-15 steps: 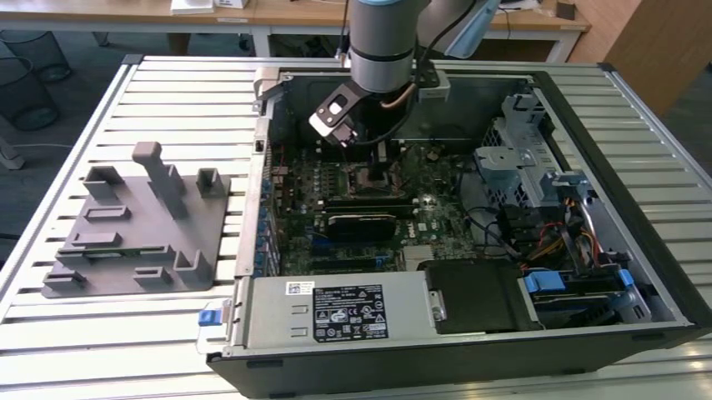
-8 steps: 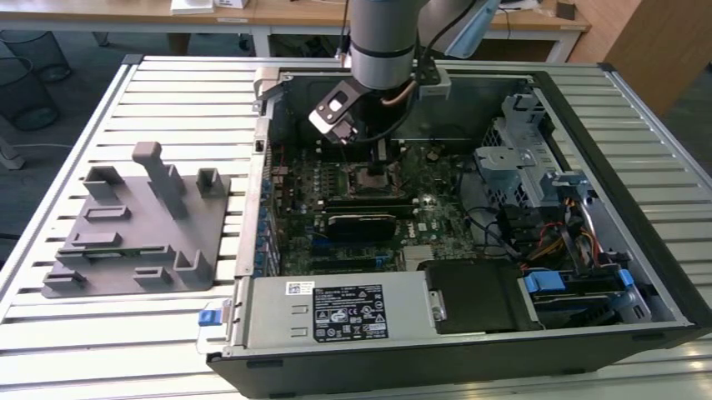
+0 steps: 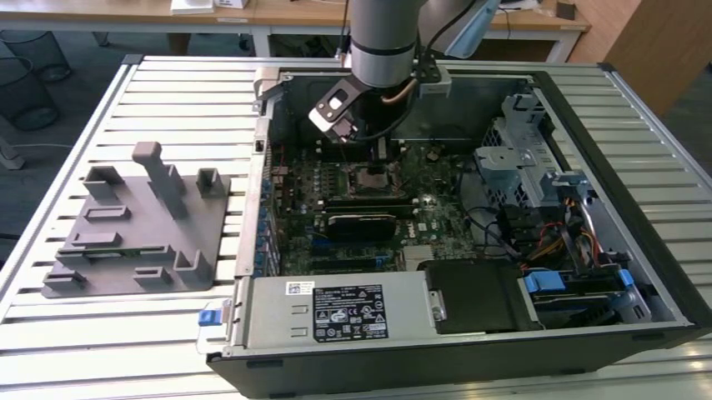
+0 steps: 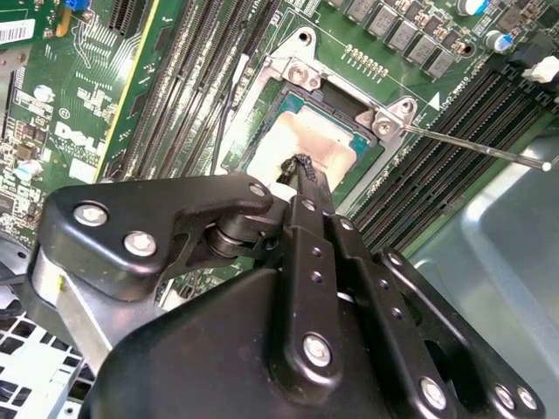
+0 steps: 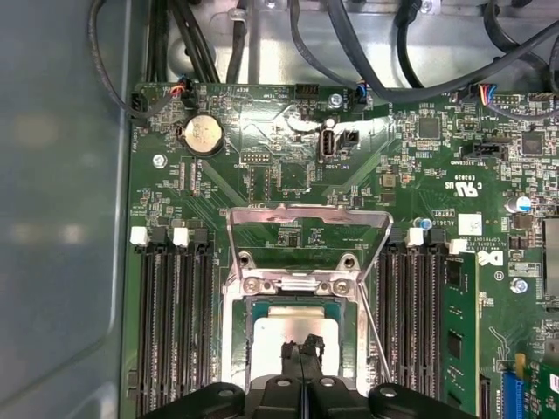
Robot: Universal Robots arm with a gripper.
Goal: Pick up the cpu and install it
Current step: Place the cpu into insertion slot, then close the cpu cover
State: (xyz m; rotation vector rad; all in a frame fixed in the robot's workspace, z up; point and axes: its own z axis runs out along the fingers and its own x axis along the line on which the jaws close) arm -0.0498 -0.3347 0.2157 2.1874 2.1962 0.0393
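Observation:
The cpu (image 5: 266, 349) lies flat in the motherboard socket, its pale silvery-beige top facing up between the memory slots. It is also in the second wrist view as the cpu (image 4: 323, 140), and in the exterior view as the cpu (image 3: 376, 178) under the arm. My gripper (image 5: 302, 347) hangs straight over it inside the open computer case (image 3: 656, 208). Its two black fingers are pressed together with no gap. In the second wrist view the gripper (image 4: 301, 164) has its tips at the chip's top; whether they touch it I cannot tell.
The socket's metal load plate (image 5: 306, 229) stands flipped open, and its thin lever (image 4: 472, 150) sticks out sideways. A grey tray with upright posts (image 3: 139, 225) sits on the slatted table at the exterior view's left. A black ribbed block (image 3: 362, 223), drive cages and cables (image 3: 534, 208) crowd the case.

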